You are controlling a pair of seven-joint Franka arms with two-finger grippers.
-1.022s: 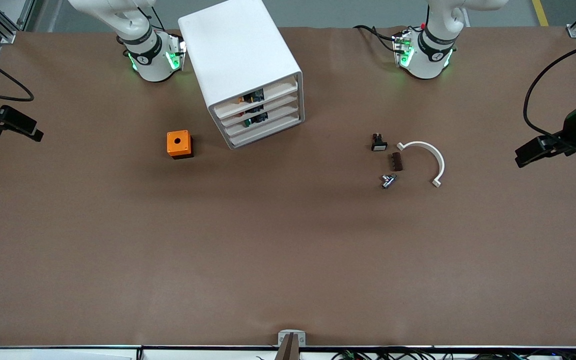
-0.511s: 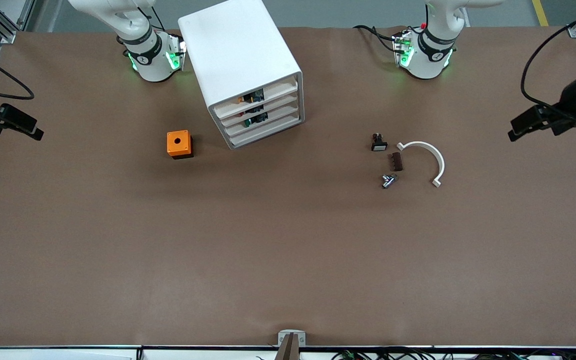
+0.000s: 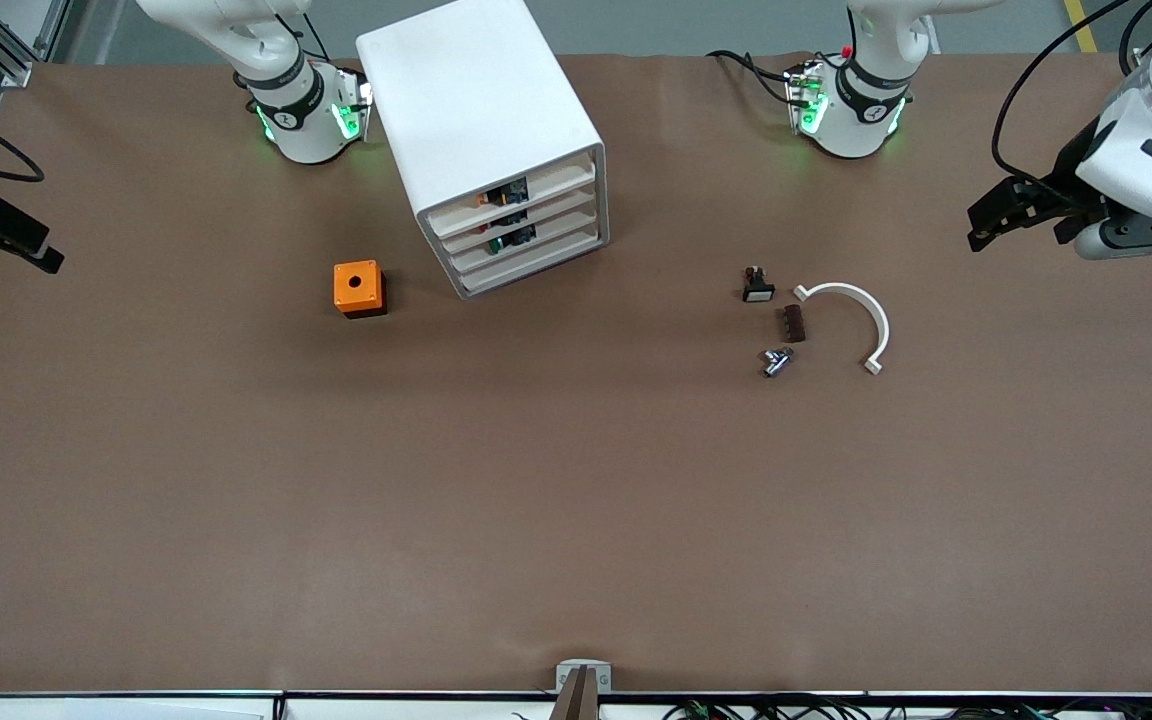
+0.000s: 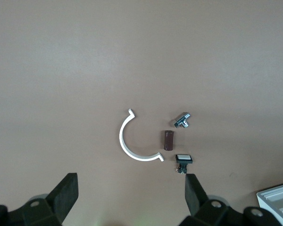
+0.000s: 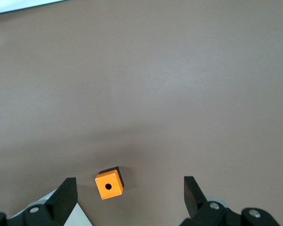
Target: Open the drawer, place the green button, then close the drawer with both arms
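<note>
The white four-drawer cabinet stands between the arms' bases. The drawer, third from the top, is pushed in flush like the others. The button, with its green cap, shows inside it. My left gripper hangs open and empty over the left arm's end of the table; the left wrist view shows its fingers spread wide. My right gripper is at the right arm's end of the table, open and empty in the right wrist view.
An orange box with a hole sits beside the cabinet toward the right arm's end. Toward the left arm's end lie a black button with a white face, a brown block, a metal part and a white curved piece.
The left arm has swung its gripper toward the robots' side of the table and a little toward the middle. The right gripper has drawn slightly farther off its end of the table.
</note>
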